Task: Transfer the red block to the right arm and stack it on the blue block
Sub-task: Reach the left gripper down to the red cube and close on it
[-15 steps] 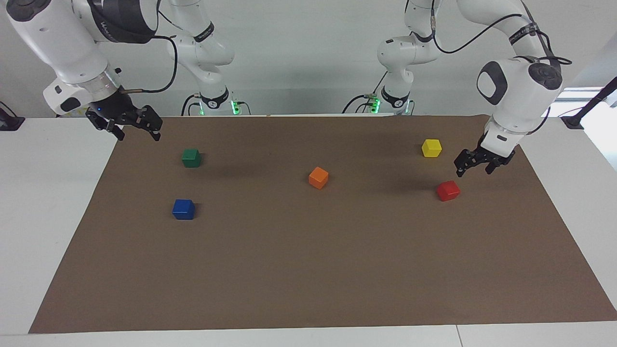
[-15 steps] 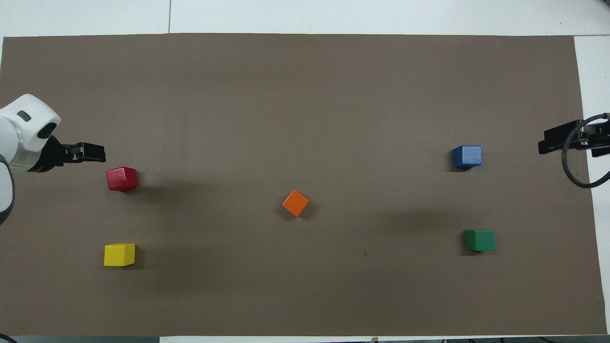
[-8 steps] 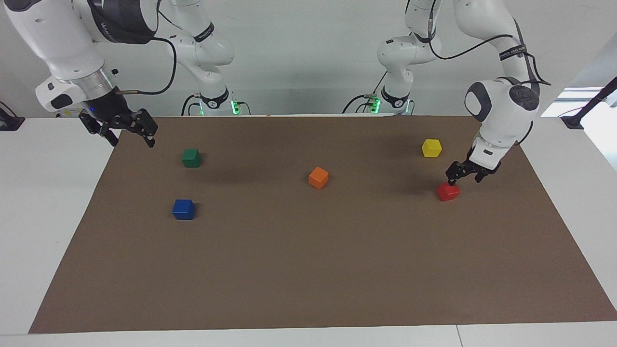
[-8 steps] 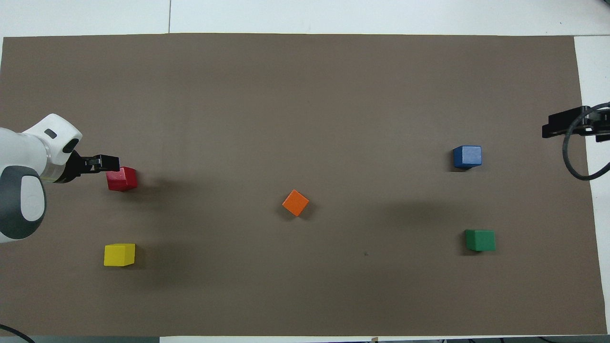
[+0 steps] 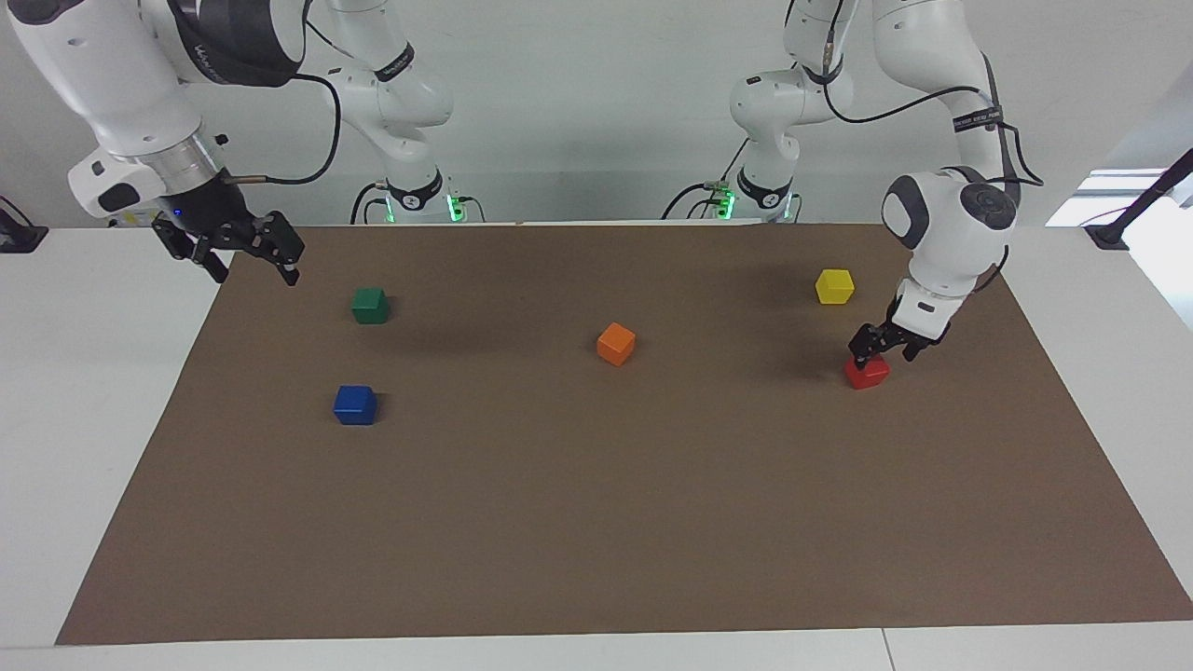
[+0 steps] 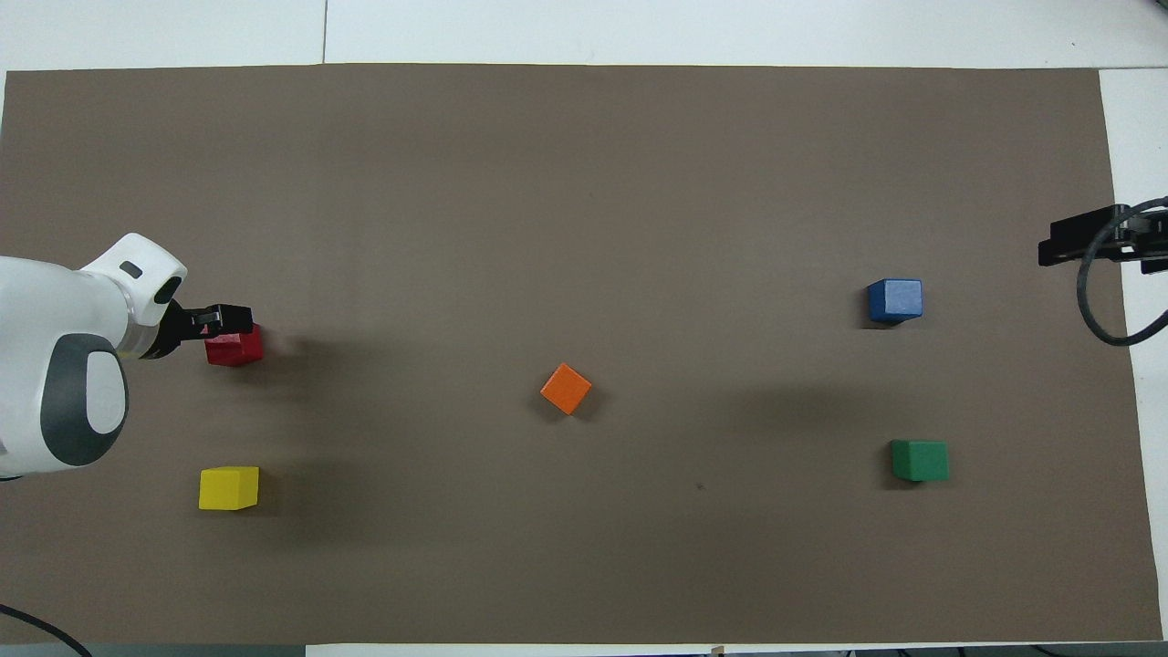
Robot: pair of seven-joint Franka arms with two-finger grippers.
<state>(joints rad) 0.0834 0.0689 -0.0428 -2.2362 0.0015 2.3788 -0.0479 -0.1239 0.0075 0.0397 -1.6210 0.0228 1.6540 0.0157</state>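
Observation:
The red block (image 5: 867, 374) lies on the brown mat toward the left arm's end of the table; it also shows in the overhead view (image 6: 235, 348). My left gripper (image 5: 882, 356) is open and low over the red block, fingertips at the level of its top, and covers its edge in the overhead view (image 6: 222, 320). The blue block (image 5: 355, 404) sits toward the right arm's end (image 6: 894, 300). My right gripper (image 5: 249, 267), with a blue wrist light, is open and empty, raised over the mat's edge (image 6: 1088, 248), where the arm waits.
A green cube (image 5: 370, 305) sits nearer to the robots than the blue block. An orange cube (image 5: 616, 344) lies mid-mat. A yellow cube (image 5: 834, 286) sits nearer to the robots than the red block. The brown mat (image 5: 596, 522) covers the table.
My left gripper has moved down and across from beside the red block to right over it. The right gripper shifted slightly, then held. No block moved.

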